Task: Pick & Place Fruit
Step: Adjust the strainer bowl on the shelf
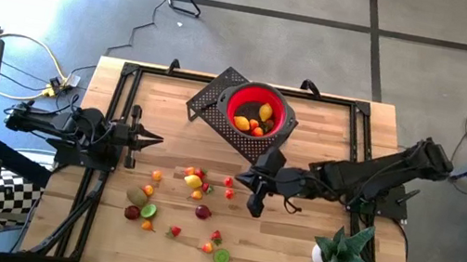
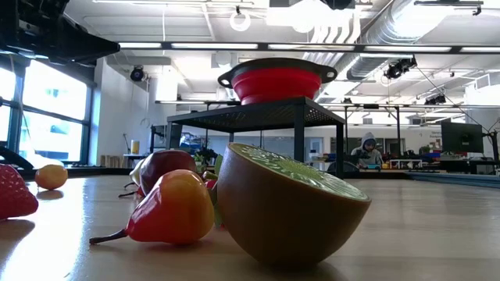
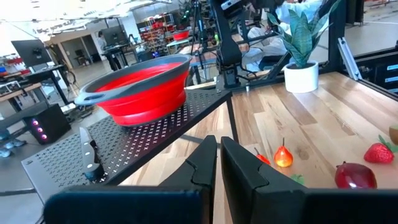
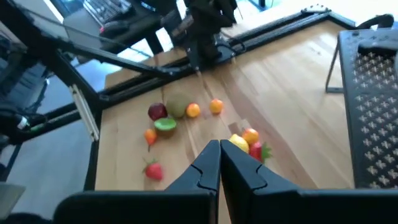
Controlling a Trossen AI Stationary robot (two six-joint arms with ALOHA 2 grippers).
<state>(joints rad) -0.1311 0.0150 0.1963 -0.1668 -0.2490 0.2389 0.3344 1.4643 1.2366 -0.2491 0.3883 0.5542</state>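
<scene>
High view: wood table (image 1: 328,127). Red bowl (image 1: 260,112) sits on a black perforated stand (image 1: 210,101) at 12 o'clock of the table, several yellow and orange pieces inside it. Loose fruit (image 1: 193,181) scattered over the table's middle to 6 o'clock: a cluster of yellow, orange and red pieces, a brown kiwi (image 1: 137,197) at 8 o'clock of that cluster, a green half (image 1: 221,257) down at 6 o'clock. Left gripper (image 1: 153,140) at 9 o'clock of the table, fingers pressed together, holding nothing, apart from the fruit. Right gripper (image 1: 255,205) near table centre, just at 3 o'clock of the fruit cluster, fingers together, empty. Spiky green plant (image 1: 344,252) in a white pot at 5 o'clock.

Low view: cut kiwi half (image 2: 289,204) fills the foreground, a red-yellow pear-shaped piece (image 2: 170,209) touching it at 9 o'clock, a dark red piece behind that. Strawberry (image 2: 14,191) at the far 9 o'clock edge, small orange piece near it. Bowl on stand behind, at 12 o'clock. A person sits far back in the room.

Left wrist view: own fingers (image 3: 202,165) closed tip to tip, nothing between. Bowl and stand just ahead; a few fruit pieces, plant and the right arm farther off.

Right wrist view: own fingers (image 4: 207,163) closed, empty, tips just short of the yellow-orange-red cluster (image 4: 245,142). More fruit beyond, the left arm behind it.
</scene>
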